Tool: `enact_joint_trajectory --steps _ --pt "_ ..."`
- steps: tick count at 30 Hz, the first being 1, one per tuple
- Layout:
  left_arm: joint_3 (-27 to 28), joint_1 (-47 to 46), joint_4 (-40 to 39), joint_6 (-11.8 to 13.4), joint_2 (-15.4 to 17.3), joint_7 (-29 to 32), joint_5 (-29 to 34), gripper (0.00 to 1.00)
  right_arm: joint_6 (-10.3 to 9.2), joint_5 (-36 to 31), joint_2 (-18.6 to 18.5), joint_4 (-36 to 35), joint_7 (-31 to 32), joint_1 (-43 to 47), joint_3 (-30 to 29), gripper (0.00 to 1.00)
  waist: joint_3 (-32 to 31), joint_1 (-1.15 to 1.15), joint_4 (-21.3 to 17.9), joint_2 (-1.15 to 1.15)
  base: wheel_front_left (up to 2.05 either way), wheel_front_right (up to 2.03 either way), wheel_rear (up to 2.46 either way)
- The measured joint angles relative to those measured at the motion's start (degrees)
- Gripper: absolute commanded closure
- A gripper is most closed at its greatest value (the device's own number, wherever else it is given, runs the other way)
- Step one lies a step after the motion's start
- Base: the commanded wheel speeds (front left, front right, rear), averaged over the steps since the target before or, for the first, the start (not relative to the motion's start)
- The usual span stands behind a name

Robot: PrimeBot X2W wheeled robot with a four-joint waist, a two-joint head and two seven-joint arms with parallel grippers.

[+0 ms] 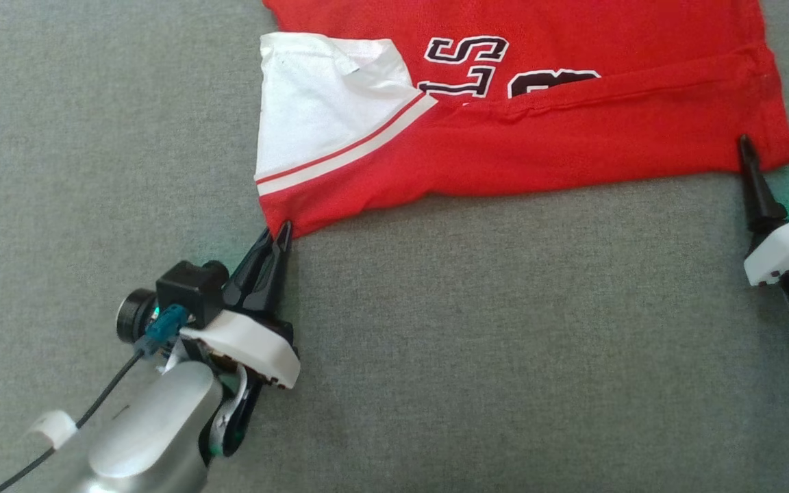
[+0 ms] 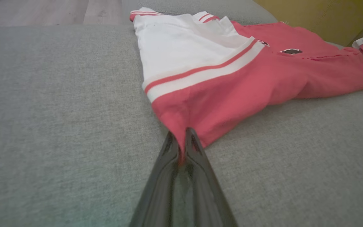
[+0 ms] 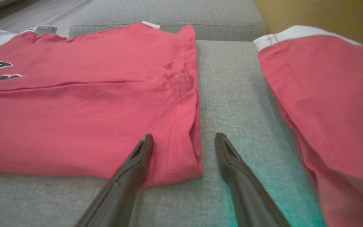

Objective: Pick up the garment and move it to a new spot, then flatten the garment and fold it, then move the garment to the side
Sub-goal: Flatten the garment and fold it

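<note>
— What do we have closest to us?

— Our left gripper [image 1: 278,231], low in the left of the head view. Its two dark fingers are pressed together on the near left corner of the garment [image 1: 572,137]. In the left wrist view we see red cloth nipped between the tips.

— And our right gripper [image 1: 772,137]?

— At the right edge, fingers spread. One tip is over the cloth and the other over the grey cushion [image 1: 504,356] beside it, so the near right corner lies between them. We judge it is set to close there and is not yet gripping.

— Why both near corners?

— We think so that one edge can be lifted evenly, for pulling flat or folding over.

— Where does the garment lie?

— Spread on the cushion across the upper middle of the head view. It has a white panel [image 1: 312,116] at its left and lettering [image 1: 477,65] farther up. Its near side is folded over part of the lettering, so folding looks already begun to us.

— Beyond that?

— On the right side of the right wrist view lies another red piece [image 3: 326,104] with a white band; we cannot tell whether it belongs to the same garment. A yellow surface [image 3: 320,12] sits in the upper right.
</note>
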Motion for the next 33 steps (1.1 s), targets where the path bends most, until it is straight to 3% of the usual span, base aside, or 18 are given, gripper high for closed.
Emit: enact_joint_trajectory --steps 1,13,21,28,29,30,31,32,33 --pt "-0.1 0.0 -0.1 0.0 0.3 0.0 0.2 1.0 0.0 0.6 0.0 0.2 0.2 -0.1 0.4 1.0 -0.1 0.0 0.0 0.0 0.0 0.0 0.0" --pt "-1.3 4.8 -4.0 2.0 4.9 -0.5 2.4 1.0 0.0 6.2 -0.4 -1.3 -0.2 3.8 3.3 1.0 -4.3 0.0 -0.4 0.0 0.0 0.0 0.0" --pt "-3.5 18.1 -11.8 6.9 7.5 -0.4 1.7 1.0 0.0 7.9 -3.6 -5.2 -1.1 14.8 4.6 1.0 -8.9 -0.01 -1.6 0.0 0.0 0.0 0.0" --pt "-4.2 22.9 -16.1 8.8 9.0 0.1 0.8 1.0 0.0 9.3 -4.3 -9.1 -1.0 23.5 2.6 1.0 -10.6 -0.01 -1.6 0.0 0.0 0.0 0.0" --pt "-4.2 23.0 -16.3 8.8 9.1 0.1 0.8 1.0 0.0 9.3 -4.3 -9.7 -0.9 24.4 2.2 0.91 -10.6 -0.01 -1.6 0.0 0.0 0.0 0.0" --pt "-4.3 23.0 -16.3 8.8 9.3 0.3 0.8 1.0 0.0 9.3 -4.3 -10.4 -0.6 25.1 1.7 0.6 -10.6 -0.01 -1.7 0.0 0.0 0.0 0.0" --pt "-4.4 23.0 -16.3 8.8 9.5 0.6 0.8 0.83 0.0 9.3 -4.2 -10.9 -0.5 25.6 1.3 0.0 -10.6 -0.01 -1.7 0.0 0.0 0.0 0.0" --pt "-4.4 23.0 -16.3 8.8 9.6 0.7 0.8 0.0 0.0 9.3 -4.2 -11.5 -0.2 26.0 0.8 0.0 -10.6 -0.01 -1.8 0.0 0.0 0.0 0.0" --pt "-4.4 22.9 -16.3 8.8 9.7 0.7 0.8 0.0 0.0 9.0 -4.0 -11.8 -0.1 26.1 0.2 0.0 -10.6 0.0 -1.9 0.0 0.0 0.0 0.0"
